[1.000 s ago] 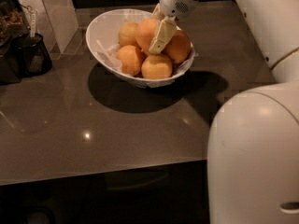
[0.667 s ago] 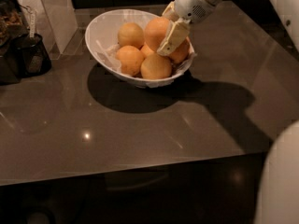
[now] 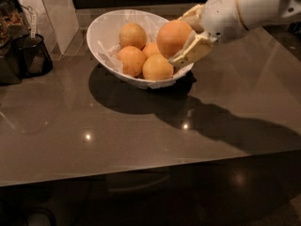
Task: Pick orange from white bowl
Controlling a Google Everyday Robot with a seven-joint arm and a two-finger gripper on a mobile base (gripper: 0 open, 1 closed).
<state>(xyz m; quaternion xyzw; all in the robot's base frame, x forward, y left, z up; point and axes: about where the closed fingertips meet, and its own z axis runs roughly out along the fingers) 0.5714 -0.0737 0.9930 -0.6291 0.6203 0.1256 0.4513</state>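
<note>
Plainly, the orange (image 3: 170, 36) is pinched in the hand (image 3: 182, 40) at the right rim of the white bowl (image 3: 96, 29) - apparently raised above the five other oranges (image 3: 132, 60) - so the exit likely lies up and rightward over the worktop (image 3: 141, 126).

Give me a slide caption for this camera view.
Gripper shut on one orange over the white bowl rim; five more oranges lie inside.

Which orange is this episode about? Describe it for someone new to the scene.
On the glossy grey table stands the white bowl. At its right rim the gripper clamps one orange, held higher than the rest; the other five oranges lie loose inside.
</note>
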